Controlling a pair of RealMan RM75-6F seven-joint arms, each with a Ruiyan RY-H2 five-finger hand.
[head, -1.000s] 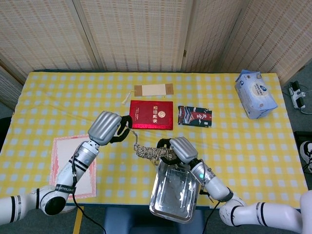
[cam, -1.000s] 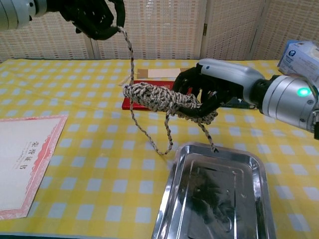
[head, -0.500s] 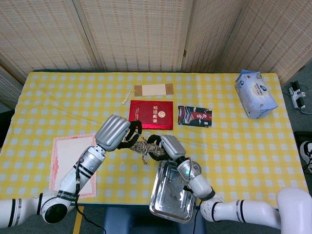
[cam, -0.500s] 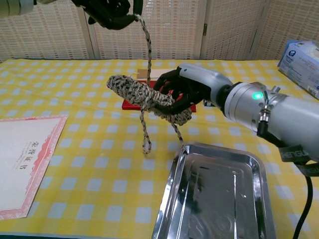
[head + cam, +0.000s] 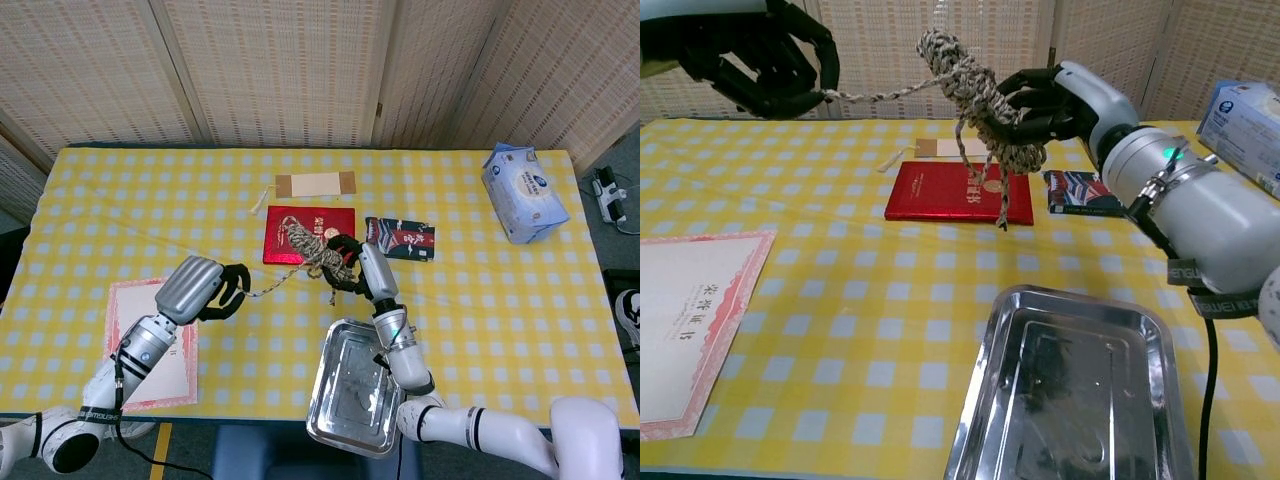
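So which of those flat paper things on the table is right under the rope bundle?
The red booklet. The rope bundle, held up by the right robot hand, hangs above it; the pink-bordered certificate lies apart, far left.

Rope bundle [image 5: 975,95] hangs in air btwn the hands, w/ a taut strand across to left hand [image 5: 765,65], blocking the straight path over the red booklet [image 5: 960,190]. Metal tray [image 5: 1140,340] fills the near edge under right arm, certificate [image 5: 685,330] lies flat near-left. Open cloth btwn certificate & tray, and right of the dark packet [image 5: 1080,192] toward tissue pack [image 5: 523,192].
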